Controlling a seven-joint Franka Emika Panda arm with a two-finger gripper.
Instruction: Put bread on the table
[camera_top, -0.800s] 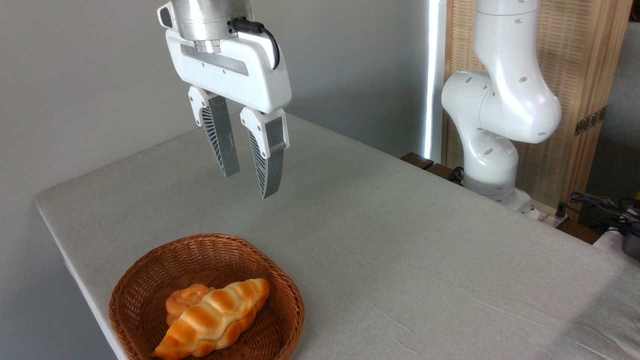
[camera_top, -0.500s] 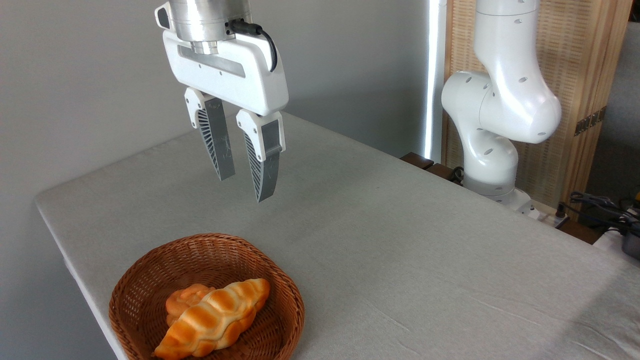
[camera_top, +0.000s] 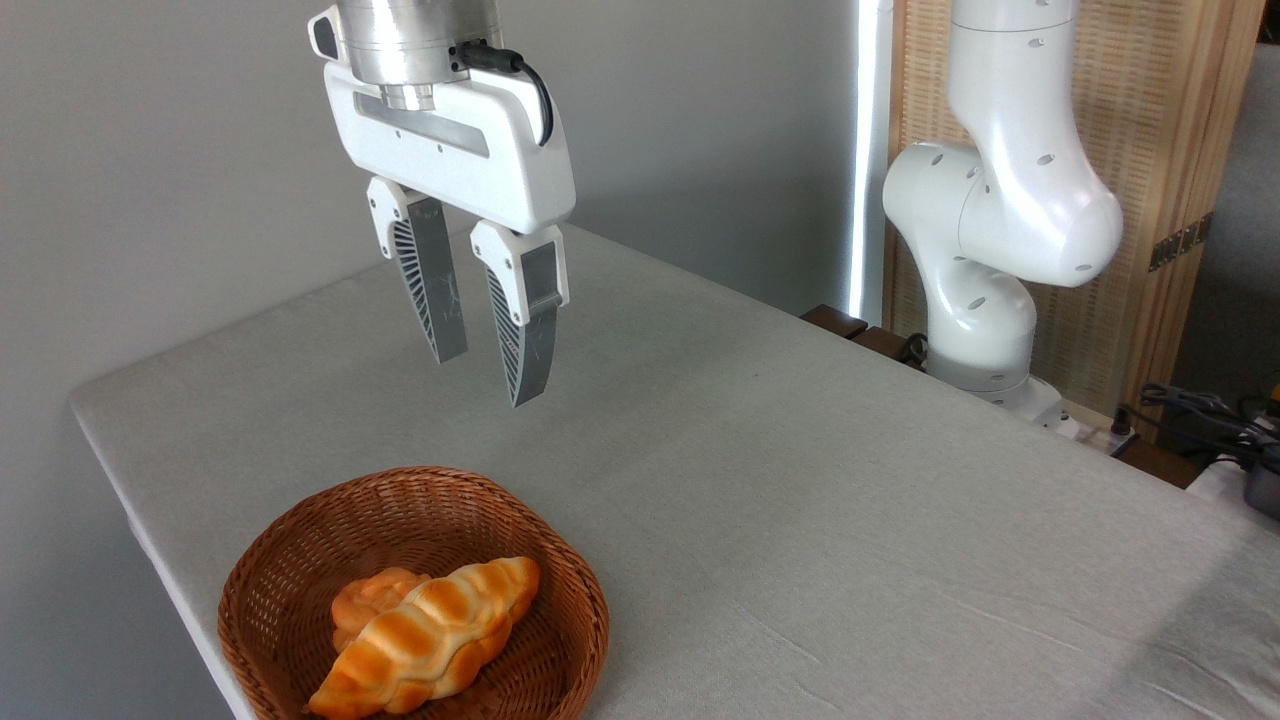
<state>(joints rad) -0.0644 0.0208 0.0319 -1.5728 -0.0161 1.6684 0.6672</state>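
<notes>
Far left, low: round wicker basket (camera_top: 300, 560) near the counter's front-left corner; bread (camera_top: 425, 640) lies in it diagonally, one tip by the near rim, other tip pointing up-right twd the far rim; it leans on a small round bun (camera_top: 365, 595) tucked behind it, so its top & long sides are exposed w/ room either side, handy for a pinch across the narrow width. Bread not yet out of the basket; task looks barely started.

Above & a bit right of the basket: hand (camera_top: 485, 375) hangs in the air, well clear of bread & basket, fingers pointing down, parted w/ a gap and nothing btwn them, i.e. released & empty; prob. held high so it clears the basket rim before coming down.

Centre to right: counter (camera_top: 800, 480), grey cloth, faint wrinkles, lots of bare surface beside the basket, a fair spot to set the bread down.

Far right: arm's white base & joints (camera_top: 990, 230) at the counter's back edge; wooden screen behind.
</notes>
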